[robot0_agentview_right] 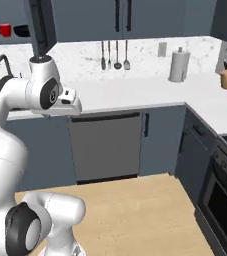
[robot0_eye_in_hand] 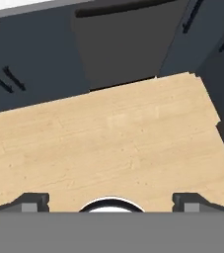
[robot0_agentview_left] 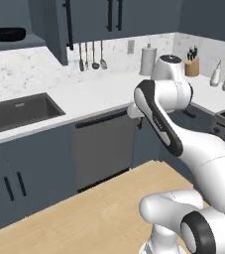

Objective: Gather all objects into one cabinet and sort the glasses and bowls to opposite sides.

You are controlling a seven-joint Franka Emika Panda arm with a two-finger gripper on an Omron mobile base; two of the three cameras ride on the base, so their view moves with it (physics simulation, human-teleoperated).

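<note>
My jaws hang released and empty over the wooden floor, while the black bowl sits high up-left in the cabinet.

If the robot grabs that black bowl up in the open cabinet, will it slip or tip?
The black bowl looks glossy, so it may be slippery for the fingers. It is wide and shallow, so it probably sits steady and won't tip easily if nudged. A red cup stands close beside it, so a push sideways might bump that cup.
</note>
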